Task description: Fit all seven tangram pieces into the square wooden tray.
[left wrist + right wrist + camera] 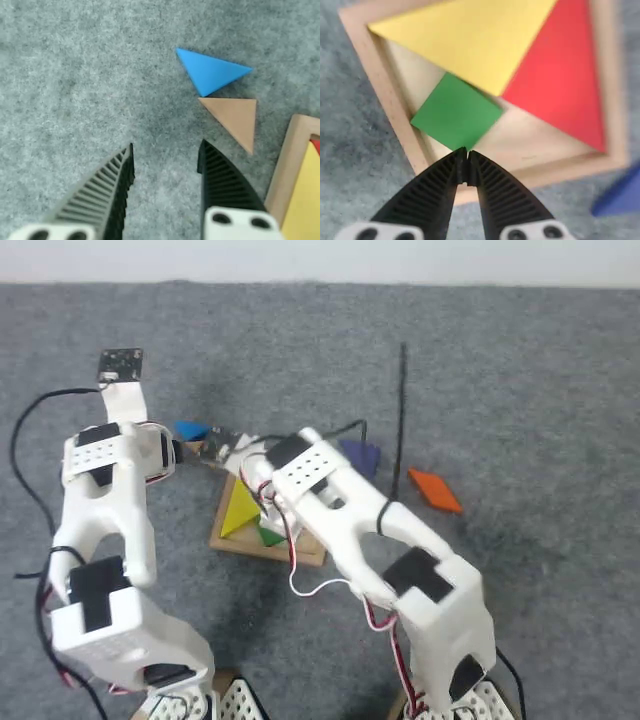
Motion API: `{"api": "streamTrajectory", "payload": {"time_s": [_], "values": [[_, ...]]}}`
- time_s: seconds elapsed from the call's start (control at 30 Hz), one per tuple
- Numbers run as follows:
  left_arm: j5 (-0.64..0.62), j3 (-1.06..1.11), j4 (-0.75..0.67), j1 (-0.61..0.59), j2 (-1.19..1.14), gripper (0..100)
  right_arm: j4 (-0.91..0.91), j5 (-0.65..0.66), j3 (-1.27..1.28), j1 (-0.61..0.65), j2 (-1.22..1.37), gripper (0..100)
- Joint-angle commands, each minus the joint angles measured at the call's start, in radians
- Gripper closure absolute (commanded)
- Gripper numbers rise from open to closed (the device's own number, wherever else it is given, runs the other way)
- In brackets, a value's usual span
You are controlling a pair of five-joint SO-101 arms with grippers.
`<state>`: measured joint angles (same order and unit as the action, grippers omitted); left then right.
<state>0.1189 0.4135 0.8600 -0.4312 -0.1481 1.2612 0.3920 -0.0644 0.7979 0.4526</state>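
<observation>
The square wooden tray (384,100) holds a big yellow triangle (465,40), a big red triangle (565,75) and a green square (456,116) lying askew on the bare floor of the tray. My right gripper (465,153) is shut, with its tips at the green square's near corner and nothing between them. My left gripper (166,150) is open over the grey carpet, just short of a tan triangle (232,117) and a blue triangle (210,72) beside the tray's corner (285,165). In the high view the tray (225,535) lies under the right arm.
A purple piece (360,453) and an orange parallelogram (435,490) lie on the carpet to the right of the tray. A thin black rod (402,420) stands between them. A small board (120,362) sits at the far left.
</observation>
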Motion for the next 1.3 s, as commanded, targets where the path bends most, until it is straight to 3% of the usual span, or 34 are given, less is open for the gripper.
{"api": "streamTrajectory", "payload": {"time_s": [0.0, 0.33, 0.83, 1.03, 1.27], "values": [[-0.003, -0.022, -0.023, -0.003, 0.003, 80, 0.036, -0.025, -0.100, 0.013, 0.038, 99.1], [-0.003, -0.010, -0.037, -0.003, 0.011, 80, 0.088, -0.028, -0.281, 0.013, 0.166, 99.1], [-0.003, -0.010, -0.037, -0.003, 0.011, 80, 0.147, -0.018, -0.267, -0.022, 0.018, 99.1], [-0.003, -0.010, -0.037, -0.003, 0.011, 80, 0.061, -0.015, -0.100, -0.013, -0.148, 99.1], [-0.005, -0.027, -0.031, 0.002, 0.011, 80, -0.166, -0.017, 0.230, -0.018, -0.415, 99.1]]}}
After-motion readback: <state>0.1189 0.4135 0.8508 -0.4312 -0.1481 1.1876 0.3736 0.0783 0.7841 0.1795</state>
